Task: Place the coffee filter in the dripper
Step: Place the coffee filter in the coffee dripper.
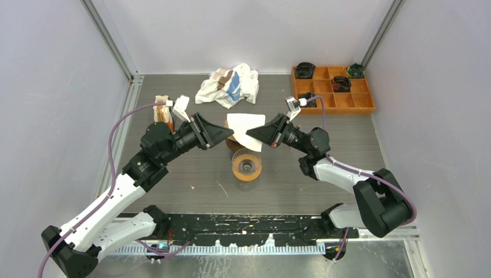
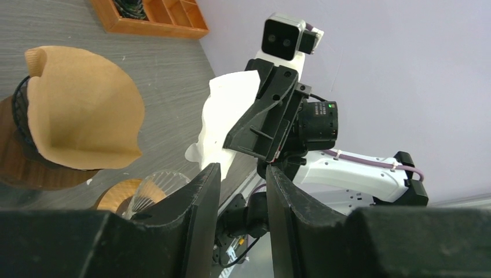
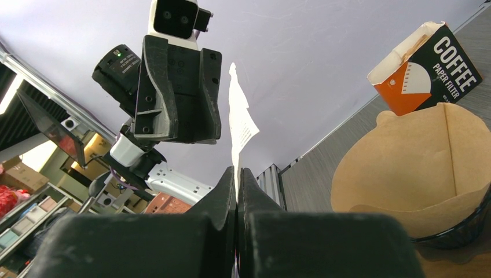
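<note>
In mid-air | right hand pinched shut on thin white filter | left hand ajar, empty

The white filter is thin matt paper, and the brown filter is paper too, slightly rough. The fingers look like matt black plastic. The tabletop shows dull grey wood grain, and the tray looks like smooth orange wood.
</note>
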